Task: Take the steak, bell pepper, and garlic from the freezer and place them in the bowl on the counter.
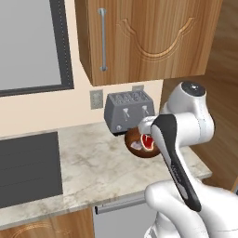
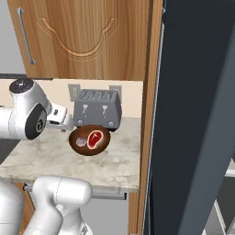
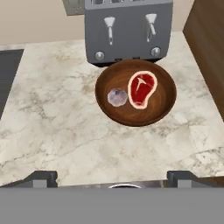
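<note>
Now: bowl (image 3: 136, 114) 1 | steak (image 3: 141, 89) 1, garlic (image 3: 117, 97) 1 inside | jaws wide apart, empty

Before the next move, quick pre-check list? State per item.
1. steak in bowl: ok.
2. garlic in bowl, beside the steak: ok.
3. Bell pepper in bowl: not ok, none there.
4. end effector open, holding nothing: ok.
5. Bowl resting flat on counter, just in front of toaster: ok.
6. Bell pepper's whereabouts in the freezer: cannot tell, shelves mostly hidden.
</note>
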You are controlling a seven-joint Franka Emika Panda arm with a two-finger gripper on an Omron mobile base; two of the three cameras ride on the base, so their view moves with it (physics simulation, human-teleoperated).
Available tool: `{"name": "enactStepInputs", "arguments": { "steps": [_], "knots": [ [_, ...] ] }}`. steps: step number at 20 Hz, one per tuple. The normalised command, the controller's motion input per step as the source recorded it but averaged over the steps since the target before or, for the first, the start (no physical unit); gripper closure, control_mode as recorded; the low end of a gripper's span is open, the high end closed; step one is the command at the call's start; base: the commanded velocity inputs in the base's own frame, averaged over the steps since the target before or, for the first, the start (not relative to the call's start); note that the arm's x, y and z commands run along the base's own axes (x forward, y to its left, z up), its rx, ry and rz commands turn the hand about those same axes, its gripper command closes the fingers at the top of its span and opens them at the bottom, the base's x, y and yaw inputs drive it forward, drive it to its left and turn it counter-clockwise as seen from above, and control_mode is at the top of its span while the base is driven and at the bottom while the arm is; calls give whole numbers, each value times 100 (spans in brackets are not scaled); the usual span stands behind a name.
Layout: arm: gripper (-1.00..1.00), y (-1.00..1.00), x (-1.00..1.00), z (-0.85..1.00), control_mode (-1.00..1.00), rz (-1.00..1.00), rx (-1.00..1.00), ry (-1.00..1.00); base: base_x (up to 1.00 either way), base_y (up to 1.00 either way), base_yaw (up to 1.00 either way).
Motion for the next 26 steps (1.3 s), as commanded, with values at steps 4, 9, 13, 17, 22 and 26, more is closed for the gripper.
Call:
{"name": "enactStepInputs", "arguments": {
  "steps": [4,9,13,17,22,26],
  "knots": [
    [-100,-1,-35,41,-100,2,0,-11,0,0,0],
    [-100,-17,-24,32,-100,5,0,-1,0,0,0],
    [-100,-4,-39,41,-100,0,0,0,0,0,0],
    [-100,0,-43,48,-100,0,0,0,0,0,0],
    [-100,0,-19,38,-100,5,0,0,0,0,0],
    [-100,0,-11,20,-100,1,-4,0,0,0,0]
  ]
}}
